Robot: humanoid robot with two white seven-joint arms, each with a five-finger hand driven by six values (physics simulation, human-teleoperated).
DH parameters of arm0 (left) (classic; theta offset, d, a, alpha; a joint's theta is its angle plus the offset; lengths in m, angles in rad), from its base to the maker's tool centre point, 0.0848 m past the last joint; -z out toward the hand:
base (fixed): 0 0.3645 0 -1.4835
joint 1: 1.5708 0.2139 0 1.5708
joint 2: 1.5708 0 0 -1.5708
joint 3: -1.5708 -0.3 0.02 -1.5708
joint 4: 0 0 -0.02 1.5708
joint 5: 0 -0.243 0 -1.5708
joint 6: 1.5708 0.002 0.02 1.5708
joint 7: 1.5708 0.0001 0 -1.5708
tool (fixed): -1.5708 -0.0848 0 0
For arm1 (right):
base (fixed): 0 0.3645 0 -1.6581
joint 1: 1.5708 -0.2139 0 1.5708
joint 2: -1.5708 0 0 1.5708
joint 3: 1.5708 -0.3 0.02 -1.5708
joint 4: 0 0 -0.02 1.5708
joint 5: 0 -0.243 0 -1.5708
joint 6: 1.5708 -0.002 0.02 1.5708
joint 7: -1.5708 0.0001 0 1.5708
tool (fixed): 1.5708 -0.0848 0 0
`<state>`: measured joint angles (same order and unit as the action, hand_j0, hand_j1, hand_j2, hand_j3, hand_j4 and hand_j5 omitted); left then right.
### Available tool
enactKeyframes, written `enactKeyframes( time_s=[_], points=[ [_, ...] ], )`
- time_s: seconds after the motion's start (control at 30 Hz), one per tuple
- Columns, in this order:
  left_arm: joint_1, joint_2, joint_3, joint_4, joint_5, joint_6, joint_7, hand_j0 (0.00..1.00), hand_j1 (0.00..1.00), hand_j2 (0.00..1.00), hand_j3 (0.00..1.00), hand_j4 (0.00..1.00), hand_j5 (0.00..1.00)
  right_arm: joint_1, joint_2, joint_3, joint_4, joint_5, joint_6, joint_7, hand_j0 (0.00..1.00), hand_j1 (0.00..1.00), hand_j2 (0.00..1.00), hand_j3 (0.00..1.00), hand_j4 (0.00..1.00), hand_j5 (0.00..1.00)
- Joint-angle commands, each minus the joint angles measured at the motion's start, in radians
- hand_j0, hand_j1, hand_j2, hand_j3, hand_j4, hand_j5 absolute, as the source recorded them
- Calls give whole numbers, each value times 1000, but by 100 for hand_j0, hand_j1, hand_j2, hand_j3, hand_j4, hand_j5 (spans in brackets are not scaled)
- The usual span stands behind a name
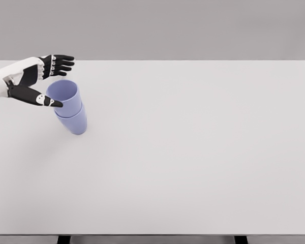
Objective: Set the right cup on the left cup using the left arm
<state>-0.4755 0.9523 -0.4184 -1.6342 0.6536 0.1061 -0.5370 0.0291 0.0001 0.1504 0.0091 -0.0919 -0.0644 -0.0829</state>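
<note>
Upper lavender cup (pixel 64 95) sits nested in the lower cup (pixel 73 122) near the table's (pixel 203 152) left edge. Left hand (pixel 34 81) fingers are spread, thumb tip beside the rim. Risk: a careless withdrawal could clip the rim and topple the stack.

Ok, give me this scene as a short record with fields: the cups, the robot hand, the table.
cups: two light purple cups, upper cup nested in lower cup, stack leaning toward the left
left robot hand: open around the upper cup's rim, thumb tip at the rim, fingers spread behind it
right robot hand: not in view
table: white, stack stands at its left side
task state: cups stacked
</note>
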Motion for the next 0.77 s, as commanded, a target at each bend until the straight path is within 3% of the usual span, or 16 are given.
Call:
enactKeyframes(
  time_s=[0.0, 0.2, 0.3, 0.73],
  points=[
    [2, 5, 18, -29, 6, 0, 0, 100, 100, 100, 100, 100, 100, 0, 0, 0, 0, 0, 0, 0, 100, 100, 100, 100, 100, 100],
    [9, 56, 56, -70, 7, -8, 0, 100, 100, 100, 100, 100, 100, -2, 0, 0, 0, 0, 0, 0, 100, 100, 100, 100, 100, 100],
    [58, 65, 92, -95, 6, -62, 0, 100, 100, 100, 100, 100, 100, -2, 0, 0, 0, 0, 0, 0, 100, 100, 100, 100, 100, 100],
    [103, 109, 112, -107, 12, -49, 0, 100, 100, 100, 100, 100, 100, 0, 0, 0, 0, 0, 0, 0, 100, 100, 100, 100, 100, 100]
  ],
)
